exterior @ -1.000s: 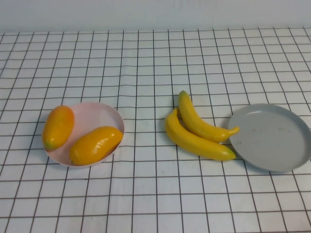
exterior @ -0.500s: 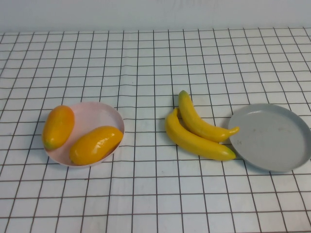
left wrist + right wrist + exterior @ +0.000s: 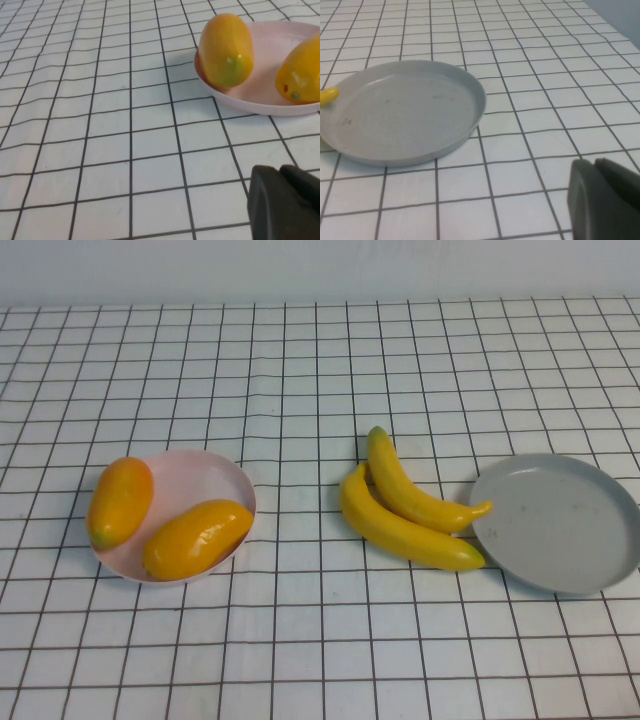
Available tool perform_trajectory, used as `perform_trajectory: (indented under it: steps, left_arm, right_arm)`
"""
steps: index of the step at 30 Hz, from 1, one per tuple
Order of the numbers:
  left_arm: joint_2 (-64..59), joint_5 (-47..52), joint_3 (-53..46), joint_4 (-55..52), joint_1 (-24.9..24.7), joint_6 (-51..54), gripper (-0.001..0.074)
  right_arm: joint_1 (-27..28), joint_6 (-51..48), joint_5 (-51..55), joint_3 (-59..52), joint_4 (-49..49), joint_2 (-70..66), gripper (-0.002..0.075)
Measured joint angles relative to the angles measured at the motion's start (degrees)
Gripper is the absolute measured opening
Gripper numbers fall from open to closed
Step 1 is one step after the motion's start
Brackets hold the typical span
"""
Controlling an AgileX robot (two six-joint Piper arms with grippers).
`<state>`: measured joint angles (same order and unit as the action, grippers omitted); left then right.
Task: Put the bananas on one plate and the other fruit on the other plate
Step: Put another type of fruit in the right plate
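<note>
Two yellow bananas lie side by side on the checked cloth, just left of the empty grey plate. Two orange mango-shaped fruits lie on the pink plate at the left. Neither gripper shows in the high view. The left gripper is shut and empty, low over the cloth, a short way from the pink plate and its fruits. The right gripper is shut and empty, near the grey plate. One banana's tip shows at that plate's edge.
A white cloth with a black grid covers the whole table. A pale wall runs along the far edge.
</note>
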<state>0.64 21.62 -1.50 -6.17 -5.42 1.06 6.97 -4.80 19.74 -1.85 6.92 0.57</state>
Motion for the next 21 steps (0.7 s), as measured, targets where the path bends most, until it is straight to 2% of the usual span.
perform_trajectory:
  steps: [8,10,15,17,21]
  left_arm:
    - [0.00,0.00,0.00,0.00,0.00,0.00,-0.0002]
    - [0.00,0.00,0.00,0.00,0.00,0.00,-0.0002]
    - [0.00,0.00,0.00,0.00,0.00,0.00,-0.0002]
    - [0.00,0.00,0.00,0.00,0.00,0.00,-0.0002]
    - [0.00,0.00,0.00,0.00,0.00,0.00,-0.0002]
  right_arm:
    - [0.00,0.00,-0.91,0.00,1.73,0.00,-0.0016]
    - [0.00,1.02,-3.35,0.00,10.48,0.00,-0.0016]
    - [0.00,6.18,-11.62,0.00,55.46,0.00,-0.0017]
    - [0.00,1.93,-15.98,0.00,64.48,0.00,-0.0016]
    - [0.00,-12.78,-25.27,0.00,70.62,0.00,-0.0016]
